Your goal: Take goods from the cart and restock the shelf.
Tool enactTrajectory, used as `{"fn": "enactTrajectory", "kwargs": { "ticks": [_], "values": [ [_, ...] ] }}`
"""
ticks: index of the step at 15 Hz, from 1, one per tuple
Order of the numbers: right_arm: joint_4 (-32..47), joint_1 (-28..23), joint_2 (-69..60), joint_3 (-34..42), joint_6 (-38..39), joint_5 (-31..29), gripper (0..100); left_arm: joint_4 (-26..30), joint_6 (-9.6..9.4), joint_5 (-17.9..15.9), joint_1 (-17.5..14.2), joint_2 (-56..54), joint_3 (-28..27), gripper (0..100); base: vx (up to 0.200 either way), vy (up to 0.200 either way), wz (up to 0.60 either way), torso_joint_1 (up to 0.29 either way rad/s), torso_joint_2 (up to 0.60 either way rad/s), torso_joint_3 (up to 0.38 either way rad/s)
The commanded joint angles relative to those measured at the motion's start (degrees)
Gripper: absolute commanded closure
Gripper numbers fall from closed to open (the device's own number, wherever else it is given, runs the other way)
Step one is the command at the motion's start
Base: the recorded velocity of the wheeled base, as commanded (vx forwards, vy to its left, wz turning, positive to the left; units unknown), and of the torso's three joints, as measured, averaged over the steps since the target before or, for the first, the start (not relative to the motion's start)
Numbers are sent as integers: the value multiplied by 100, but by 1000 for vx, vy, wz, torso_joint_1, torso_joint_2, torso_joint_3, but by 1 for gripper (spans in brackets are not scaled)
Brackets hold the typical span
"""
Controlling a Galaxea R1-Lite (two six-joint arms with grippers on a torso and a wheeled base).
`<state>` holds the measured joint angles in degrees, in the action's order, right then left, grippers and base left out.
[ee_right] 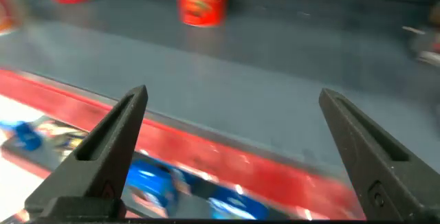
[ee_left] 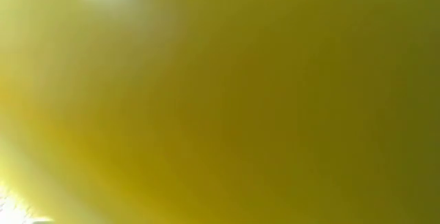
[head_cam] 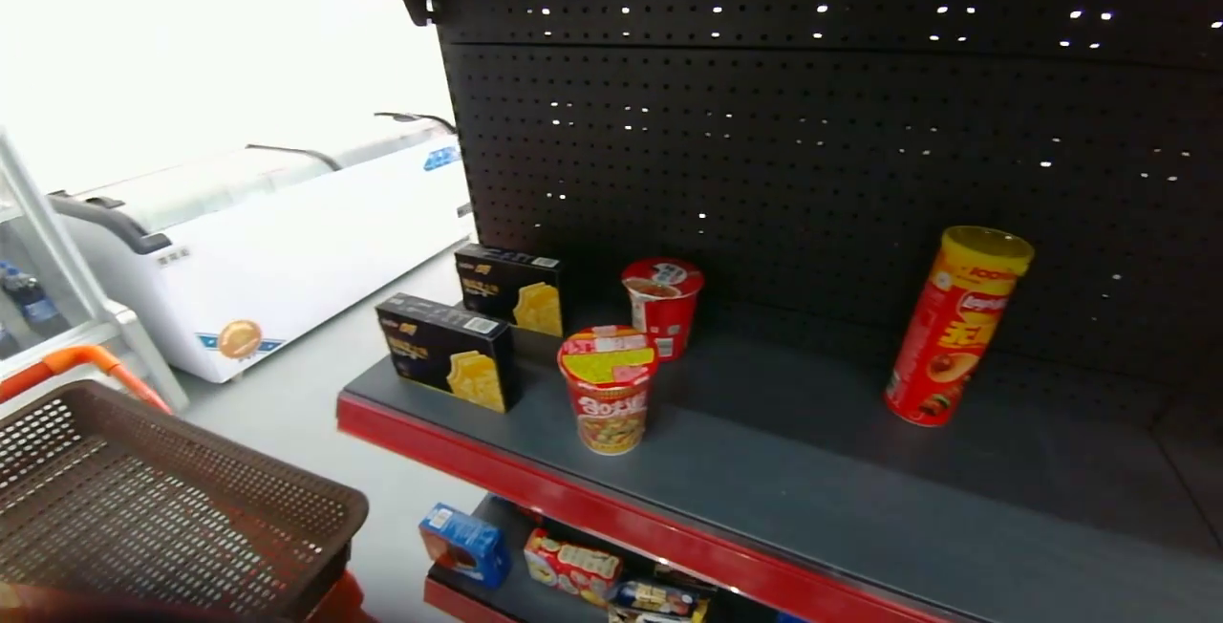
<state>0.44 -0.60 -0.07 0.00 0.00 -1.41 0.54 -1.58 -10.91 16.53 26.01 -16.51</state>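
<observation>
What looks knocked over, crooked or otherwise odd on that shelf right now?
Nothing stands out. The front black box, rear black box, front noodle cup, rear noodle cup and red can all stand upright on the shelf, none tipped or spilled. The can appears to lean in the head view, probably just the camera angle.

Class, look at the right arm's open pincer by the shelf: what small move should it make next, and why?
Probably pull the right pincer back from the shelf and swing it toward the basket. It stands open with nothing between its jaws, and the shelf has bare room between the front cup and the can.
</observation>
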Motion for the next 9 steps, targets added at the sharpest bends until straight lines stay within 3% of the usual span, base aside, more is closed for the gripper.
{"fn": "enactTrajectory", "kwargs": {
  "ticks": [1,4,9],
  "values": [
    [0,-2,7,0,0,1,0,-1,0,1,-1,35,42,100,0,0,0,0,0,0],
    [0,-2,7,0,0,10,0,-1,0,1,-1,35,77,100,0,0,0,0,0,0],
    [0,-2,7,0,0,10,0,17,0,1,-1,35,95,100,0,0,-600,-1,2,3]
  ]
}}
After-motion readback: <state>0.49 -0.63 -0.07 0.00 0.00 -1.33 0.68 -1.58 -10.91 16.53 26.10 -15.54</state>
